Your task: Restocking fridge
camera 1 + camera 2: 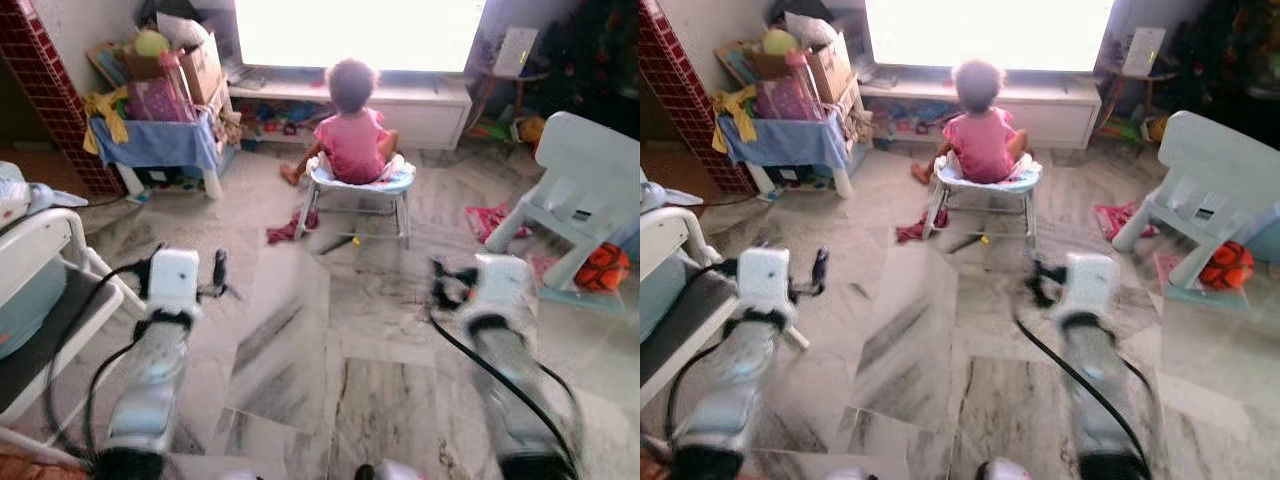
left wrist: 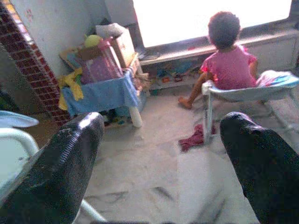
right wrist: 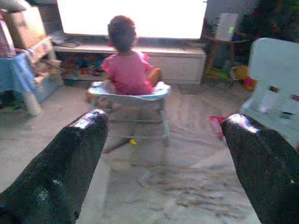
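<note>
Left eye feed: I see marble floor [image 1: 300,360], both arms raised in front and blurred. Left gripper [image 1: 218,272] over the tiles, right gripper [image 1: 442,285] likewise, fingers too smeared to read. Straight ahead a person in pink [image 1: 352,125] sits on a small chair [image 1: 360,195] facing a bright screen [image 1: 355,30]. Blue-draped table [image 1: 155,145] with boxes at left; pale plastic chair [image 1: 580,190] and orange ball [image 1: 603,267] at right.

Grey-veined marble floor [image 1: 330,330], blue tablecloth [image 1: 155,140], orange ball [image 1: 603,267]
</note>
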